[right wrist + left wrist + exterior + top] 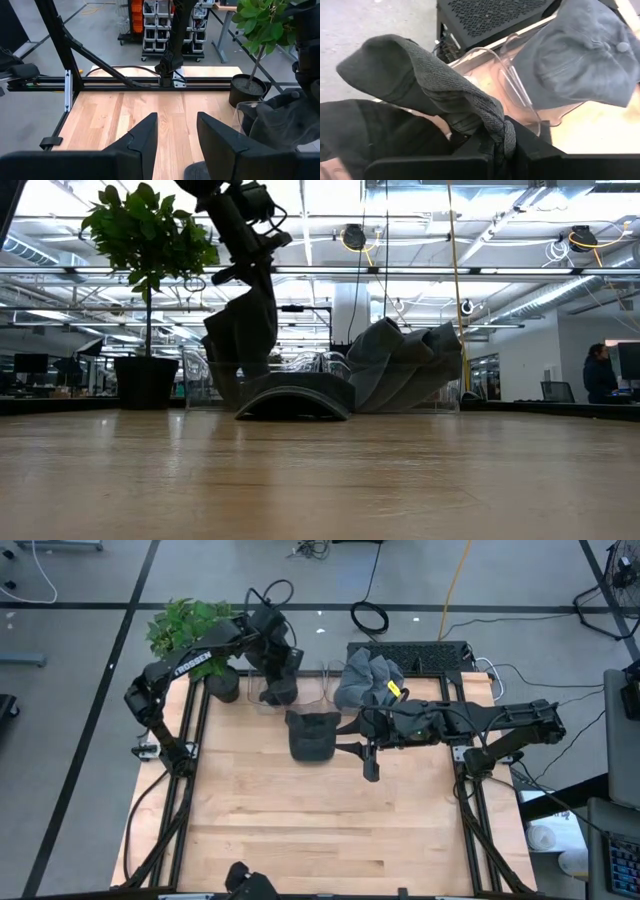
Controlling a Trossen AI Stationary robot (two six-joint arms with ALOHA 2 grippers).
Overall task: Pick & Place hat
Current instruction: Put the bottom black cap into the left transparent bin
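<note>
Over by the potted plant (190,625), the left claw (281,680) is clenched on a dark hat (435,90) — lifted off the desk (320,830). Another hat (313,735) lies flat mid-desk; just right, the right claw (176,131) hangs parted, grasping nothing.

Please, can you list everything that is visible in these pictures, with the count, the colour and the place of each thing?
wooden table: one, light wood, under both arms.
potted plant: one, green in a black pot, far left corner.
dark cap: one, flat on the table, far centre.
grey hat: one, held above a clear stand.
grey-blue hats: a pile, far right of centre.
person: one, in the room behind.
left gripper: shut on the grey hat.
right gripper: open, above the table.
</note>
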